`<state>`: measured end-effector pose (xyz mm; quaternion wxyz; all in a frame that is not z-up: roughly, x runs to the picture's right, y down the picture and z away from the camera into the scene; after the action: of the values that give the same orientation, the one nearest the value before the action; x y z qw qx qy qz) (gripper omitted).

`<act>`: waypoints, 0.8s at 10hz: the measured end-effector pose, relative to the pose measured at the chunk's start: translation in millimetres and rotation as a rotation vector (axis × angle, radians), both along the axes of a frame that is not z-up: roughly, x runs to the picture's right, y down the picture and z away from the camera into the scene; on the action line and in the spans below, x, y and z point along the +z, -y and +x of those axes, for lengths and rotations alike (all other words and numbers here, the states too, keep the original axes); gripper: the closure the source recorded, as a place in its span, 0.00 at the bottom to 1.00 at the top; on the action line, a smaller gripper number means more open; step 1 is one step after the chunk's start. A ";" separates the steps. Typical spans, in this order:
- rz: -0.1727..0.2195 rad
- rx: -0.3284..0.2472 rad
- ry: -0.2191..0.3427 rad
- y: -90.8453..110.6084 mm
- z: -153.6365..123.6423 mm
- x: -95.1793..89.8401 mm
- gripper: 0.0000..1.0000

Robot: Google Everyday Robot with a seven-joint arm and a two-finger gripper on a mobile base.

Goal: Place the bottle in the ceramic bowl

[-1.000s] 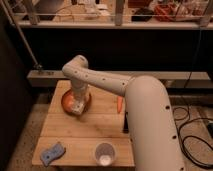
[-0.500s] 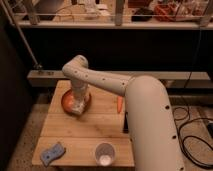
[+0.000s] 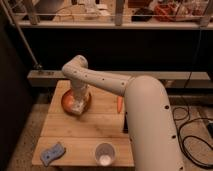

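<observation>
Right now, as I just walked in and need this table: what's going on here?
The robot's arm reaches across the wooden table, its gripper down over the ceramic bowl. Something pale shows at the gripper, possibly the bottle. A pale cup, a blue object and an orange item lie apart from it.

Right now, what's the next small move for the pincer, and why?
Probably release in place, with no sideways travel. The pincer is down inside the ceramic bowl, and the pale shape at its tip, likely the bottle, sits over the bowl's floor, within the rim. I cannot tell whether the grip is on or off, so a straight lift should wait until that is checked.
</observation>
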<state>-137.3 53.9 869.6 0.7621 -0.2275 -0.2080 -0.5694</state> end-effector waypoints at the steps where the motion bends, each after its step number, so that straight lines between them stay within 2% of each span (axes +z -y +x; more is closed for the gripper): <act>1: 0.000 -0.001 0.001 0.0 -0.5 0.0 0.73; 8: 0.002 -0.005 0.006 1.5 -0.7 0.8 0.73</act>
<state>-137.9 52.4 870.4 0.7601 -0.2256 -0.2093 -0.5723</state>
